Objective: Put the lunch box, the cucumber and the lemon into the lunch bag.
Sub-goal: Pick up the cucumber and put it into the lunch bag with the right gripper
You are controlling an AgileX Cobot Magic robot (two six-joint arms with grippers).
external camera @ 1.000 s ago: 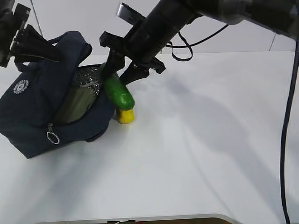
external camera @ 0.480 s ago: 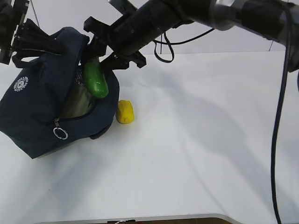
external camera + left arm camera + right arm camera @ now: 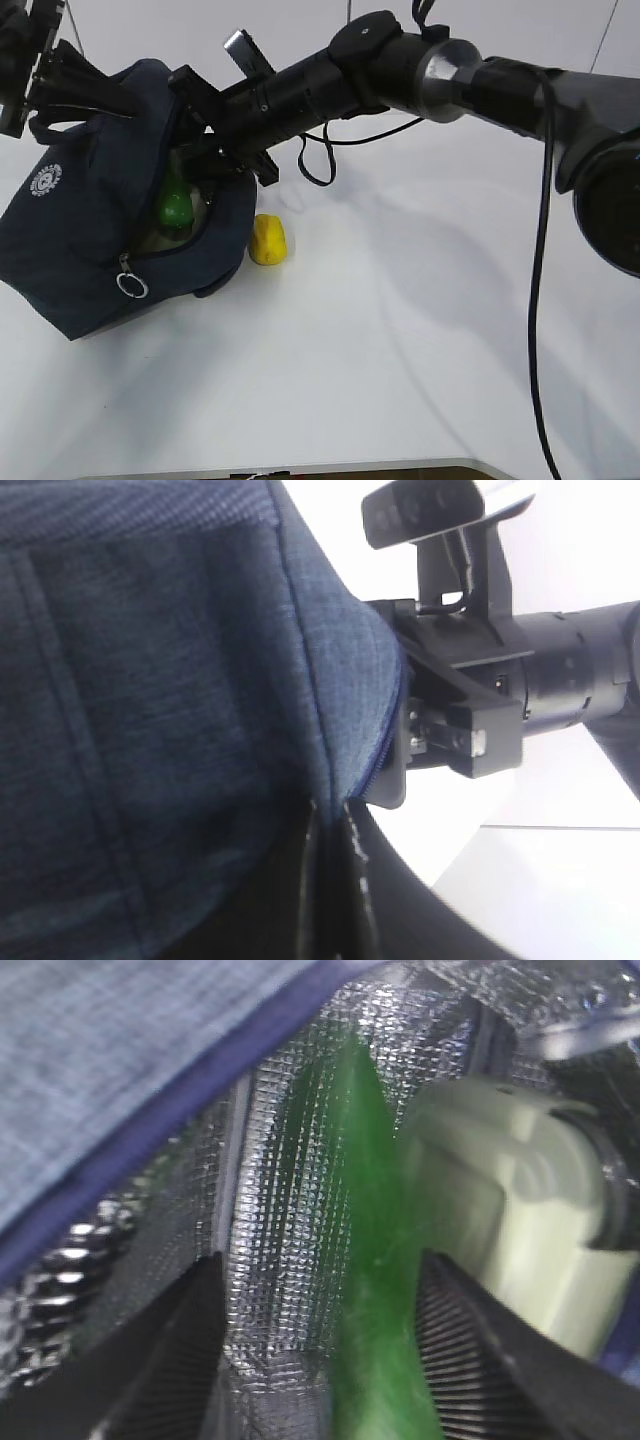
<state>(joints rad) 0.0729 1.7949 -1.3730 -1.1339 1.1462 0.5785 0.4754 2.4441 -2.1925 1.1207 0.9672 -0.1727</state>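
The lunch bag (image 3: 90, 240) lies tilted on the white tabletop (image 3: 420, 330), its mouth open toward the lemon side and its silver foil lining (image 3: 290, 1240) exposed. A round white logo (image 3: 44, 183) shows on its outer face, and a metal zipper ring (image 3: 128, 286) hangs below the opening.

Left hand (image 3: 95, 95): clenched on the navy fabric at the bag's upper edge, holding that edge raised. In the left wrist view the two fingers (image 3: 330, 900) are pressed together with the fabric pinched between them.

Right hand (image 3: 195, 165): reaching into the mouth of the bag from the lemon side. It grasps the cucumber (image 3: 176, 205) — in the right wrist view the ribbed pads (image 3: 480, 1360) stand on either side of the green body, which is blurred, so actual contact on both sides cannot be confirmed there.

Cucumber: mostly inside the bag, its rounded end visible in the opening, lying against the foil lining.

Lunch box (image 3: 520, 1250): already inside the bag, just beside the cucumber; its pale green lid and a side clip are visible.

Lemon (image 3: 268, 240): outside the bag, resting on the tabletop just beside the bag's mouth — whether it touches the fabric cannot be determined.
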